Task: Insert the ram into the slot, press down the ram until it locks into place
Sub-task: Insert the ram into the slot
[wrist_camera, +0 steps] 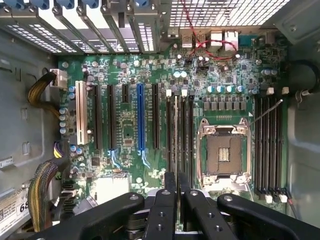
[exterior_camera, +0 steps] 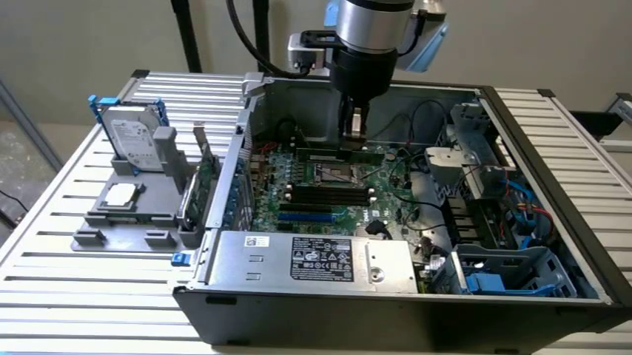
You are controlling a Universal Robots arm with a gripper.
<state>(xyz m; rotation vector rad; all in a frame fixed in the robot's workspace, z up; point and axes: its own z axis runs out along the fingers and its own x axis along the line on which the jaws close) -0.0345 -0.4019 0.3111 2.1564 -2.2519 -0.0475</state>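
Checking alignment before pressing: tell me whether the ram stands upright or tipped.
Upright: the ram stands on its long edge, gripped between the fingers; the wrist view shows it edge-on.

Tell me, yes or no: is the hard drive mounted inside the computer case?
No, the hard drive stands on the grey holder outside the computer case, at the exterior view's left.

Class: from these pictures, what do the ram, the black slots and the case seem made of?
The ram looks like matte green fibreglass circuit board. The slots: black moulded plastic. The case: probably painted sheet metal, thin folded panels.
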